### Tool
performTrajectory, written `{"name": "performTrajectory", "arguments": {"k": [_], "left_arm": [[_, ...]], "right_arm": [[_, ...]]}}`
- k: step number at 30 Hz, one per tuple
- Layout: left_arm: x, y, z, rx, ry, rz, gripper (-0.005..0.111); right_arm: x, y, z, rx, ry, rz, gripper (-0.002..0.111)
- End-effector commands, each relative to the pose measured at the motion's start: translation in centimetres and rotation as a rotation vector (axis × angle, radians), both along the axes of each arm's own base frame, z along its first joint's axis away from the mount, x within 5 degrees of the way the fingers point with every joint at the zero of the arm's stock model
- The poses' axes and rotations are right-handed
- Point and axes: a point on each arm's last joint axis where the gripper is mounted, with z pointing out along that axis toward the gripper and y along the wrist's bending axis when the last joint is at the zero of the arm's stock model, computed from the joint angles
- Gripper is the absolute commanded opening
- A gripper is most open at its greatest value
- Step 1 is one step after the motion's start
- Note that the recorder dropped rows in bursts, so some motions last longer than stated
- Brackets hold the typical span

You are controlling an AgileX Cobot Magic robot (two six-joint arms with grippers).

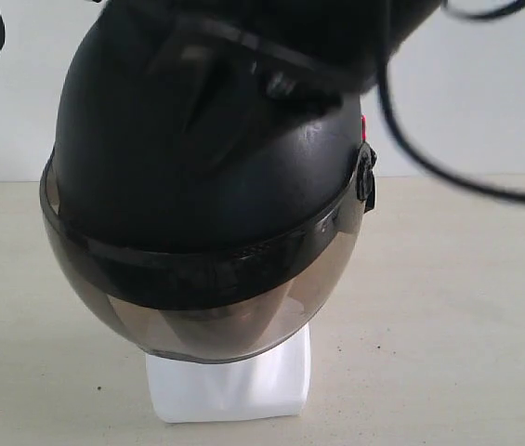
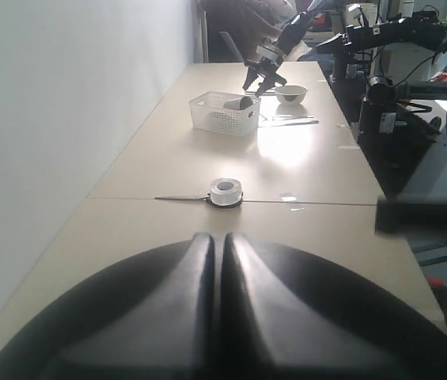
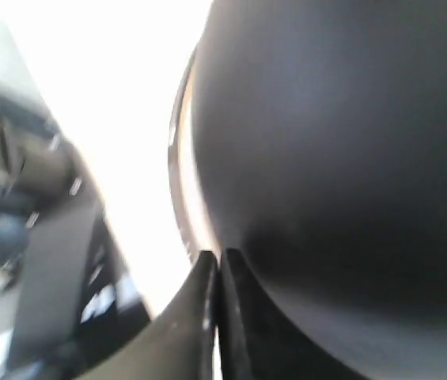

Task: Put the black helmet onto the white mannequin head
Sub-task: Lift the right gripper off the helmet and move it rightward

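Helmet (image 1: pixel 206 158) over the head (image 1: pixel 234 386), mid-desk in the exterior view. It covers the head down to the neck, and we see only the white block base below the visor (image 1: pixel 197 311). The visor rim sits about level in that view. A pale shape shows faintly through the tint. We cannot tell whether the helmet is fully seated.

The base stands on the cream desk (image 1: pixel 457 325). A blurred black arm (image 1: pixel 271 46) crosses the top of the shell; it is the right arm. A black cable (image 1: pixel 429 163) loops down to the right of the helmet.

Left hand (image 2: pixel 217 237): fingers pressed together, only a thin seam between them, nothing pinched. It points along a long desk with the helmet shell at the bottom of its view. Beyond it are a tape roll (image 2: pixel 225 191), a white basket (image 2: pixel 223 112), a bowl (image 2: pixel 290 93) and another robot's arm (image 2: pixel 274 51) above the basket.

Right hand (image 3: pixel 217 257): fingers pressed together, nothing seen between them. The black shell fills most of this view, just beside the fingertips. We cannot tell if they touch it.
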Motion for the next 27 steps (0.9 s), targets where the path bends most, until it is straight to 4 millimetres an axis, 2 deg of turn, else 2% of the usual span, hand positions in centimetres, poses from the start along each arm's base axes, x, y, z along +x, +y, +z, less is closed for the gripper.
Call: {"name": "performTrajectory", "arguments": {"k": [1,6,9,11,14,17,22,24,27], "left_arm": [[0.1,-0.2,-0.4,0.033,0.007,0.002,0.005],[0.0,-0.2,-0.3,0.031,0.008,0.003,0.005],[-0.6,-0.2,0.5,0.029,-0.016,0.003,0.005],[-1.5,-0.1,1.5,0.027,-0.045,0.003,0.005],[-2.8,0.2,3.3,0.016,-0.093,0.043,0.005],[-4.6,0.5,5.2,-0.002,-0.124,0.068,0.005],[-8.5,1.6,8.5,-0.038,-0.178,0.122,0.005],[-10.3,2.3,9.4,-0.048,-0.208,0.161,0.005],[-12.8,3.4,9.3,-0.055,-0.214,0.228,0.005]], "right_arm": [[-1.3,-4.5,5.3,0.085,-0.225,-0.12,0.0],[-2.7,-10.1,8.3,0.101,-0.429,-0.313,0.0],[-3.7,-13.0,8.8,0.106,-0.494,-0.406,0.0],[-4.3,-14.5,8.3,0.095,-0.515,-0.447,0.0],[-5.3,-16.6,6.4,0.064,-0.513,-0.507,0.0],[-6.4,-18.0,4.6,0.119,-0.543,-0.515,0.0],[-7.6,-19.0,0.9,0.297,-0.62,-0.488,0.0],[-8.0,-19.0,-1.3,0.37,-0.66,-0.46,0.0],[-8.2,-18.5,-5.1,0.45,-0.702,-0.411,0.0]]}}
